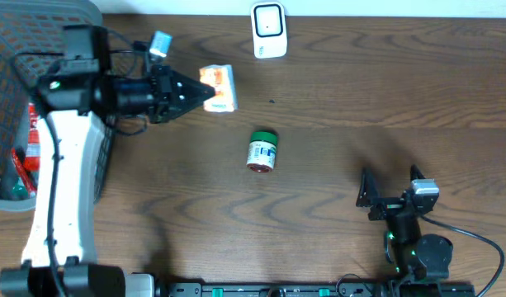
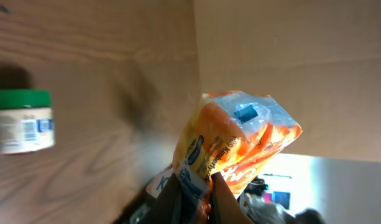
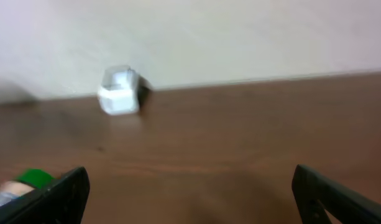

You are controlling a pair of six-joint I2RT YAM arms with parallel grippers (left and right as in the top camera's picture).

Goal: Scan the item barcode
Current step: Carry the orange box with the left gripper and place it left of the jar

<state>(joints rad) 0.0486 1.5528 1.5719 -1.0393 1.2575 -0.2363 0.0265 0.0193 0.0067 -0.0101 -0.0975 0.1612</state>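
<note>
My left gripper is shut on an orange snack packet and holds it above the table at the back left. In the left wrist view the packet rises from between my fingers, pinched at its lower edge. A white barcode scanner stands at the back edge, to the right of the packet; it also shows as a small white box in the right wrist view. My right gripper is moving, open, above the table near the front right, with nothing between its fingers.
A green-lidded jar lies on its side mid-table, also visible in the left wrist view. A dark mesh basket with several items stands at the left edge. The wooden table stretches to the right.
</note>
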